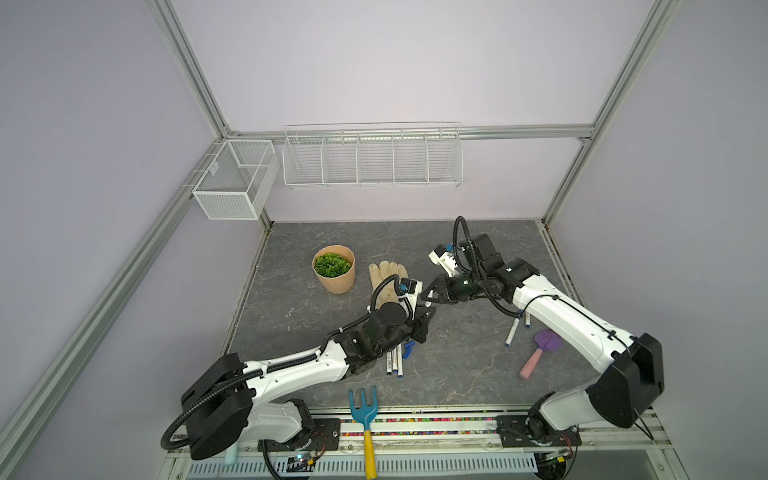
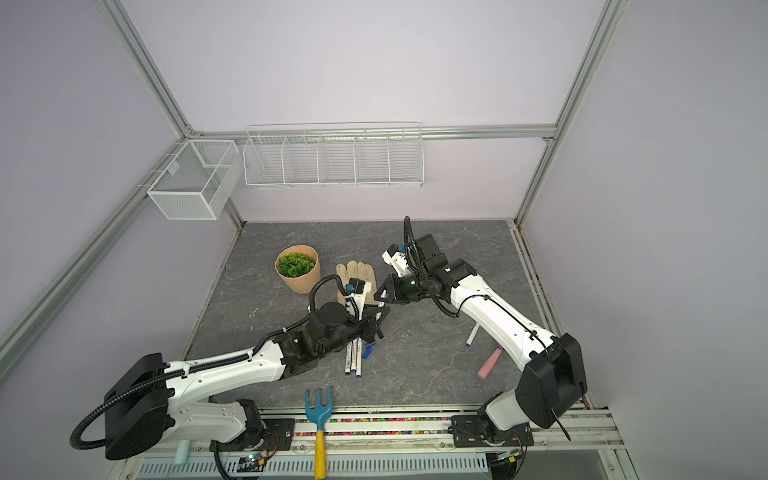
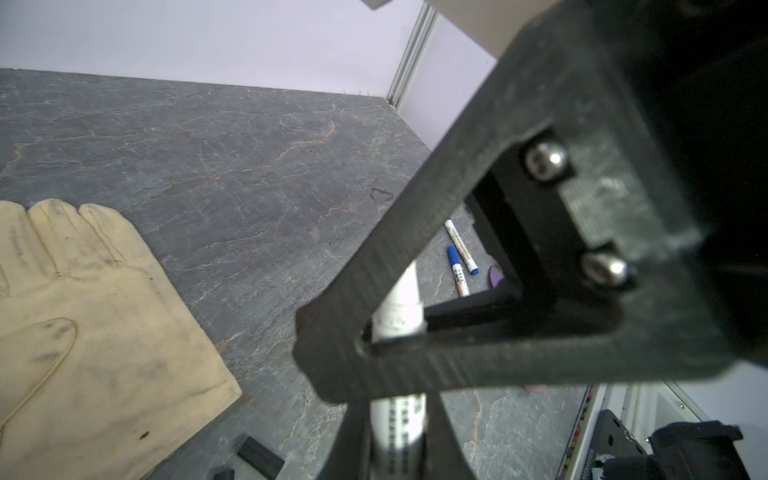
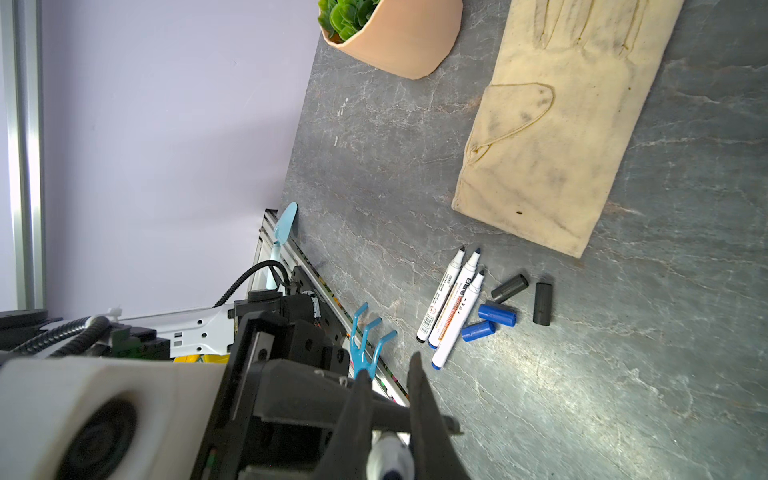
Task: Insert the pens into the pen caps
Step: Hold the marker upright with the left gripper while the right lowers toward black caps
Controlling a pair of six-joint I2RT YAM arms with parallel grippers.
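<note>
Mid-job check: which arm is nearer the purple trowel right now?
Right. The right arm passes just beside the purple trowel; the left arm lies far off, beyond the pens piled beside it.

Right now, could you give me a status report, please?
Left gripper and right gripper shut on one pen. Three bare pens, four loose caps waiting. Glove nearby, not blocking.
</note>
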